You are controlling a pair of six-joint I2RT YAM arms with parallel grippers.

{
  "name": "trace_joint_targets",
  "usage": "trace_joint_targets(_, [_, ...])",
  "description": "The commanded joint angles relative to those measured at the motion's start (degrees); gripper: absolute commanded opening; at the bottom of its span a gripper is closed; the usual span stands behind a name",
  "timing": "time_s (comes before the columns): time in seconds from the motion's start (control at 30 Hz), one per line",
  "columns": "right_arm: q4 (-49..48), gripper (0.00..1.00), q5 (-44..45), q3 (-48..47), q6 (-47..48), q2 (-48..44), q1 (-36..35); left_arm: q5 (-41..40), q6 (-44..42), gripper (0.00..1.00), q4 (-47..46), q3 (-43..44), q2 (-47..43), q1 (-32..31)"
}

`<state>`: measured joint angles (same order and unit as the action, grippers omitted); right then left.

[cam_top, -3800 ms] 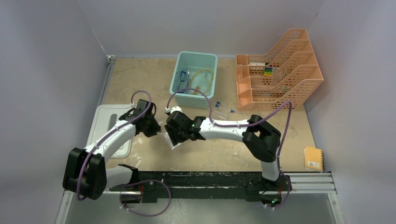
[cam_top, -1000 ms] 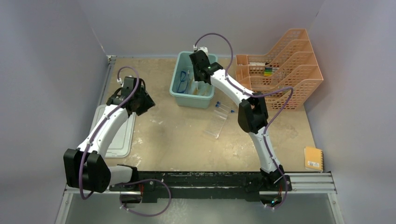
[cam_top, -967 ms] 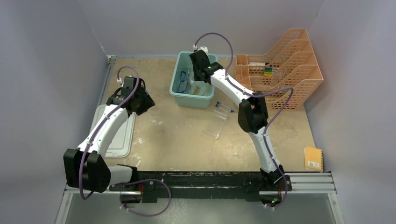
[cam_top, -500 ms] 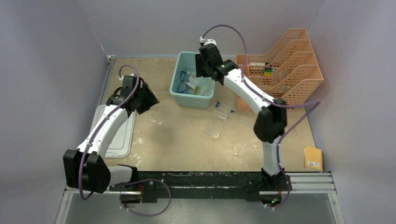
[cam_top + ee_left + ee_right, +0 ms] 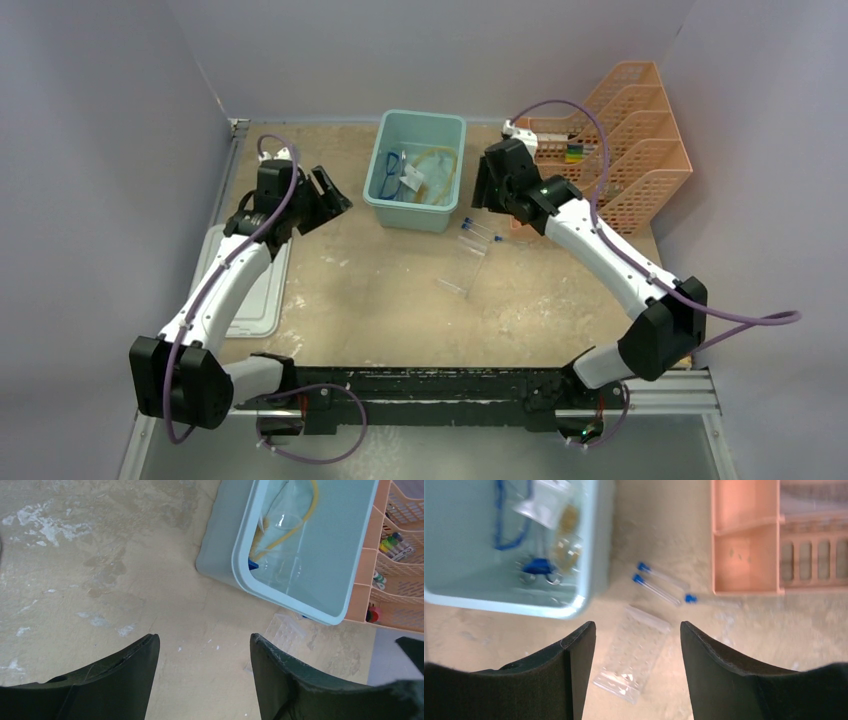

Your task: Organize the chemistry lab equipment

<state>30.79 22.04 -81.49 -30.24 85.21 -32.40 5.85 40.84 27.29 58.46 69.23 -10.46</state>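
A teal bin [image 5: 415, 215] holds the blue-framed goggles [image 5: 390, 172], the amber tube [image 5: 440, 160] and a small plastic packet [image 5: 410, 180]. Blue-capped tubes [image 5: 480, 232] lie on the table just right of the bin, and the clear rack [image 5: 462, 270] lies flat in front of them. My right gripper [image 5: 480, 188] is open and empty above the tubes [image 5: 656, 585] and the rack [image 5: 634, 652]. My left gripper [image 5: 328, 195] is open and empty, left of the bin [image 5: 240, 575]. A brush is visible in the bin.
The orange mesh tiered tray [image 5: 600, 150] stands right of the bin, close to my right wrist. A pale lid [image 5: 235, 290] lies at the left under my left arm. A small yellow notebook [image 5: 670, 340] lies near the right front edge.
My right gripper has left the bin and swung right and back towards me, now over the tubes. A packet now lies in the bin. My left gripper has moved slightly towards the bin.
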Motion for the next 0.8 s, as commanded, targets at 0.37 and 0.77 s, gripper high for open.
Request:
trace_joint_targets(0.37, [-0.8, 0.64, -8.7, 20.1, -14.9, -7.9, 3.6, -26.3, -0.3, 0.75, 10.9, 1.2, 6.2, 2.0])
trace_joint_targets(0.77, [-3.9, 0.64, -7.2, 22.4, -11.9, -8.7, 4.0, -20.1, -6.6, 0.81, 8.4, 4.5, 21.6, 12.9])
